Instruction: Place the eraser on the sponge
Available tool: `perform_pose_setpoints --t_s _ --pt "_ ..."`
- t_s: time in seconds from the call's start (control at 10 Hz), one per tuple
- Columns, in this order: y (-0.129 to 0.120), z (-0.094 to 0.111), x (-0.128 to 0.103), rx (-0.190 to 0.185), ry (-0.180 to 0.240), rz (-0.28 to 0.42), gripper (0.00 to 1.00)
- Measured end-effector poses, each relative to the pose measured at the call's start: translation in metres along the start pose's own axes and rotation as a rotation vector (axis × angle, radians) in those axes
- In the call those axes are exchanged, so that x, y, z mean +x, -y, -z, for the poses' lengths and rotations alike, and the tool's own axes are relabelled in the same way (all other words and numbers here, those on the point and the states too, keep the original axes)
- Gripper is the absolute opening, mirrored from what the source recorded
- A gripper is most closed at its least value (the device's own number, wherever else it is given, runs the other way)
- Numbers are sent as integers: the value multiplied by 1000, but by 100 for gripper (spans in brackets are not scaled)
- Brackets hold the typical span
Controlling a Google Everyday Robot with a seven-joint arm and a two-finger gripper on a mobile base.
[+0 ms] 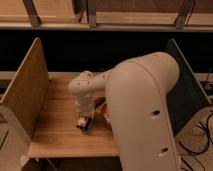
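The eraser (82, 121) sits a little in front of the middle of the counter (54, 136), directly under the tool (83, 117). A dark patch (88, 126) touching it may be the sponge, though that is unsure, so I cannot tell whether the eraser already rests on it. I also cannot tell whether the tool grips the eraser. The arm (142, 110) reaches in from the counter's front, on the right, with its wrist bent straight down.
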Motion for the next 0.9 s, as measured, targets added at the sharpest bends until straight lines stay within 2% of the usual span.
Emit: perform_pose_setpoints --t_s 0.6,0.9 --pt "0 0 0 0 0 0 77" --pt "0 0 0 0 0 0 80"
